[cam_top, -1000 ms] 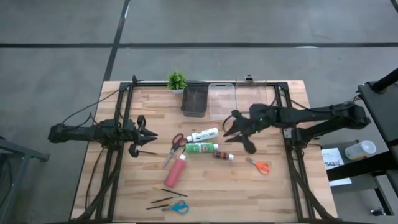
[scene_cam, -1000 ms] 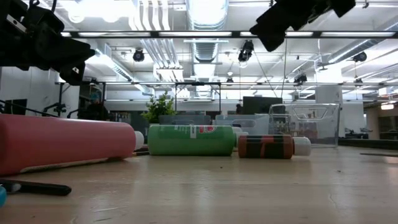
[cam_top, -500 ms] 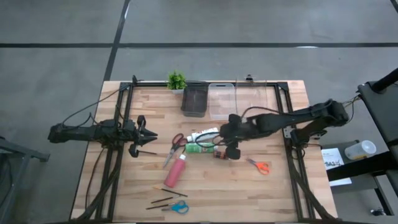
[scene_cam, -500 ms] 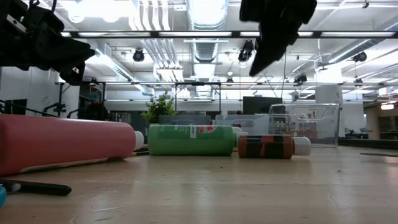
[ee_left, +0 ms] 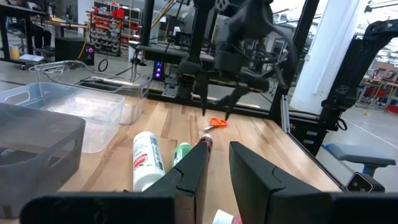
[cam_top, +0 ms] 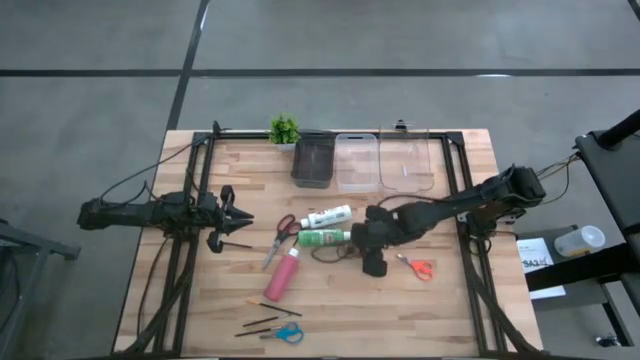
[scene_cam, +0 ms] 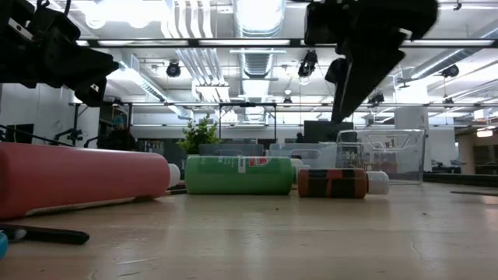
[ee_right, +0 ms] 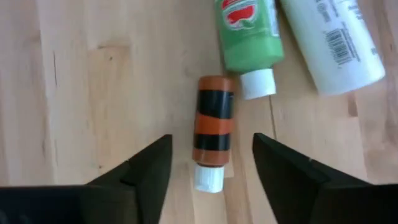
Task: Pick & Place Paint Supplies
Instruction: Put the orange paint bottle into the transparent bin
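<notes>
Right gripper (ee_right: 211, 163) poised with jaws spread over the small brown paint tube with black bands and a white cap (ee_right: 210, 132).

The tube lies flat on the wooden table (cam_top: 440, 300), touching neither finger, just beside the capped end of the green paint tube (ee_right: 249, 34), near the white paint tube (ee_right: 336, 40). The left gripper (cam_top: 232, 222) waits at the table's left side, its jaws slightly apart and holding nothing.

Right gripper (ee_right: 211, 163) moved over brown tube (ee_right: 211, 128), fingers opened.
</notes>
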{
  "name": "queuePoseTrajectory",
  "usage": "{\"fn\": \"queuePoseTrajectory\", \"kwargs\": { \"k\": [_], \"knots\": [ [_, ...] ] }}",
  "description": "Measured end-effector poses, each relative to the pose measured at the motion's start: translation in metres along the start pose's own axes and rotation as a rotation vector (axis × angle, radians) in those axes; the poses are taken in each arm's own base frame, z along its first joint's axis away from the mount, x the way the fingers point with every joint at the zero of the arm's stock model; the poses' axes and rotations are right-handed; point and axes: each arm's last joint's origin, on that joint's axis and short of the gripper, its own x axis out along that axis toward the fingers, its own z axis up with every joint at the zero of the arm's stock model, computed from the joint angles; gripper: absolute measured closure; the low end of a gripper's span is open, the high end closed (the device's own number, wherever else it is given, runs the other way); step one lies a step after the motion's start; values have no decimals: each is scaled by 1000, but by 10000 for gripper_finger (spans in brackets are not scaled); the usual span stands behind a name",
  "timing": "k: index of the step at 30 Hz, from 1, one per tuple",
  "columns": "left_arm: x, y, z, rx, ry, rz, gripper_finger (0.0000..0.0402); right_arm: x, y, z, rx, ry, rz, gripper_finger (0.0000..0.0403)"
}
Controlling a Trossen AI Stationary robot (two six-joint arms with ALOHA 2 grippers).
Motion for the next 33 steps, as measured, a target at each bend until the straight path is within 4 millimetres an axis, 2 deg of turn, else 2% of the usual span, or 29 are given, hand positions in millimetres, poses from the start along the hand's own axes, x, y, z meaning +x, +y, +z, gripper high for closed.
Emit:
{"fn": "queuePoseTrajectory", "kwargs": {
  "k": [7,16,33],
  "knots": [
    [0,0,-1,0,7,2,325,20,5,-11,-45,28,-83,132],
    [0,0,0,0,6,2,325,43,5,-18,0,44,-86,130],
    [2,0,-2,0,26,6,325,62,3,-33,51,-9,-22,130]
  ]
}}
